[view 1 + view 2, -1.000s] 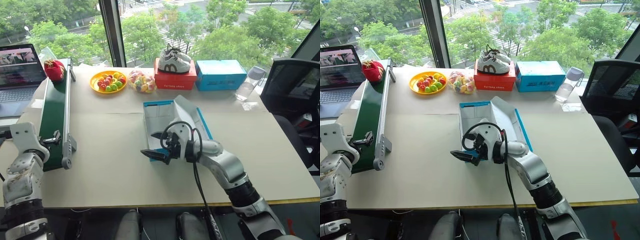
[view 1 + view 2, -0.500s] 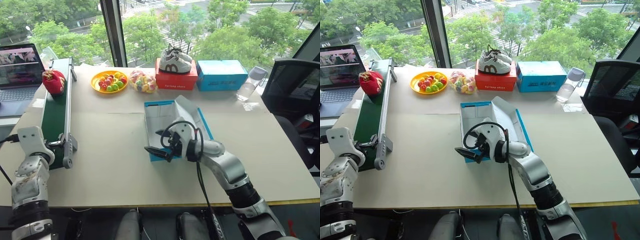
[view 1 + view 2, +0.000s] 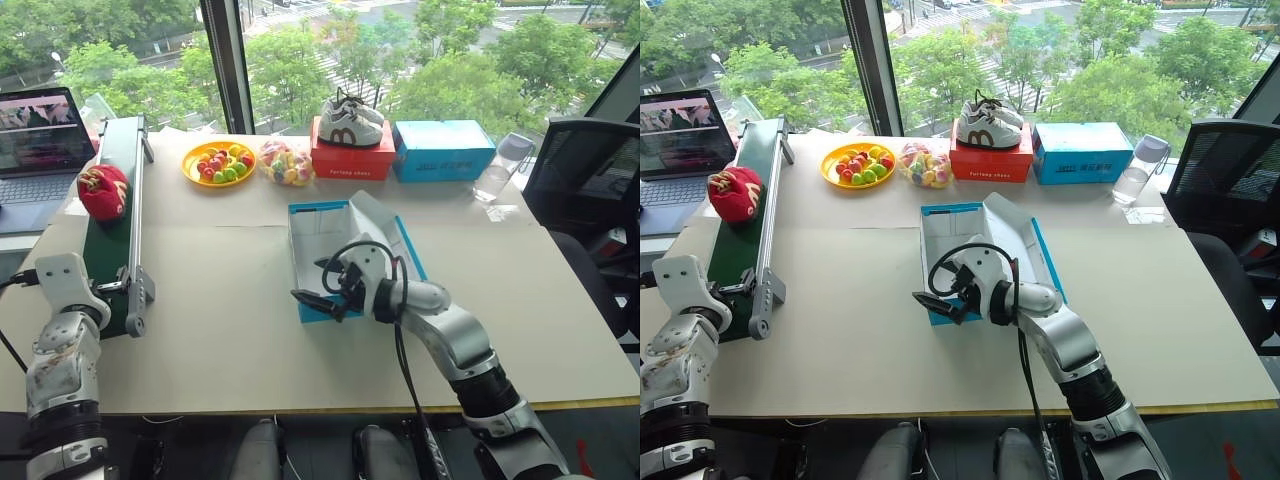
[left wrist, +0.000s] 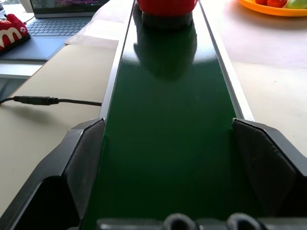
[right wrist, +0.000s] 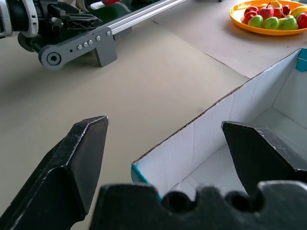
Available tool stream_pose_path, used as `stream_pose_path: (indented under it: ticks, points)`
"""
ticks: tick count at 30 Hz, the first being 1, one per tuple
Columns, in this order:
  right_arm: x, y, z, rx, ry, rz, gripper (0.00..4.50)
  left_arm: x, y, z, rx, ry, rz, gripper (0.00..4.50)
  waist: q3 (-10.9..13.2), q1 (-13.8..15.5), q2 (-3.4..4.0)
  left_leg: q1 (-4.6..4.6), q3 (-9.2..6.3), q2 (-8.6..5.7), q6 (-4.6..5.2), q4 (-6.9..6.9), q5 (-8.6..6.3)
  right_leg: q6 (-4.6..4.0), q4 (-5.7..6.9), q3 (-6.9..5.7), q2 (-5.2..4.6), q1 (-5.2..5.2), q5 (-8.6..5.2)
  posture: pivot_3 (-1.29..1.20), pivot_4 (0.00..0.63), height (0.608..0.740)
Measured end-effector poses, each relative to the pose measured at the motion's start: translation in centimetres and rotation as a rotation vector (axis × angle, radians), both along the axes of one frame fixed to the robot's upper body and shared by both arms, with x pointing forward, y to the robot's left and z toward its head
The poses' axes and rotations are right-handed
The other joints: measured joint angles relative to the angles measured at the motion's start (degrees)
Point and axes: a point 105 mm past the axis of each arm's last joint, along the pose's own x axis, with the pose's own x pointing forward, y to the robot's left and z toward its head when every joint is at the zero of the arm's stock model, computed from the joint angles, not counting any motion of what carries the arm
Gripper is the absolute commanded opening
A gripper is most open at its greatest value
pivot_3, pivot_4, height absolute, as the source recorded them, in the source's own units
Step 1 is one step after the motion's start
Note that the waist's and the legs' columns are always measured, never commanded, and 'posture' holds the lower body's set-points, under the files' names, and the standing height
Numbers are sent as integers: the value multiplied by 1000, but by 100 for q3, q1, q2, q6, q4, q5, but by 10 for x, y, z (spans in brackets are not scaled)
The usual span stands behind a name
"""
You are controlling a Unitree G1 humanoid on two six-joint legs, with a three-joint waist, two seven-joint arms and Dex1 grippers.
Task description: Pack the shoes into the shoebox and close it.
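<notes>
We held our left gripper [image 4: 168, 143] at the near end of the green conveyor belt [image 3: 112, 225], jaws spread wide to either side of the belt, so it looked ready to catch what came down. One red shoe [image 3: 103, 190] sat partway along the belt; a second red shoe [image 4: 10, 32] with a white curved mark lay beside the laptop [image 3: 35, 150]. Our right gripper [image 3: 318, 300] waited with jaws wide apart and empty at the near left corner of the shoebox [image 3: 310, 245], which stood open in the middle of the desk [image 3: 220, 330], lid thrown back, white inside and empty. The red box [image 3: 350, 160] under the white sneakers [image 3: 348, 122] bore white lettering too small to read.
</notes>
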Motion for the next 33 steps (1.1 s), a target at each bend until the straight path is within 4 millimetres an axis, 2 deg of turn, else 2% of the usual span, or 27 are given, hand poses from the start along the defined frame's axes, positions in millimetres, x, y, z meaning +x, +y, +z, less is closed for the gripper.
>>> stream_pose_path:
  ticks: [22,25,27,28,29,33]
  points:
    - [1,-1,4,18,-10,-8,4484,7,-3,-1,-26,-2,-3,4500,0,3,-1,1,1,0,0,2,1,1,2,1,2,2,1,0,150,740]
    - [1,-1,6,21,-14,-9,4500,9,-6,-2,-66,-11,1,3847,-1,10,0,2,0,0,1,3,1,2,2,2,2,3,1,0,150,740]
    - [2,-1,7,26,-17,-11,4500,11,-10,-2,-114,-29,3,3040,-1,32,-1,4,-1,0,1,5,1,2,9,1,3,4,1,0,150,740]
    - [2,0,8,32,-19,-10,4500,11,-9,-1,-135,-34,14,2775,-1,32,-1,5,-1,0,0,6,2,1,12,2,4,4,2,0,150,740]
    - [2,0,9,34,-20,-10,4500,12,-9,-1,-144,-36,18,2615,-1,34,-1,6,-1,0,0,6,2,1,15,2,5,4,2,0,150,740]
    - [4,-4,13,43,-30,-25,4500,18,-21,4,-230,-109,7,2592,-1,66,-2,6,-2,0,-2,13,3,2,15,2,5,7,3,0,150,740]
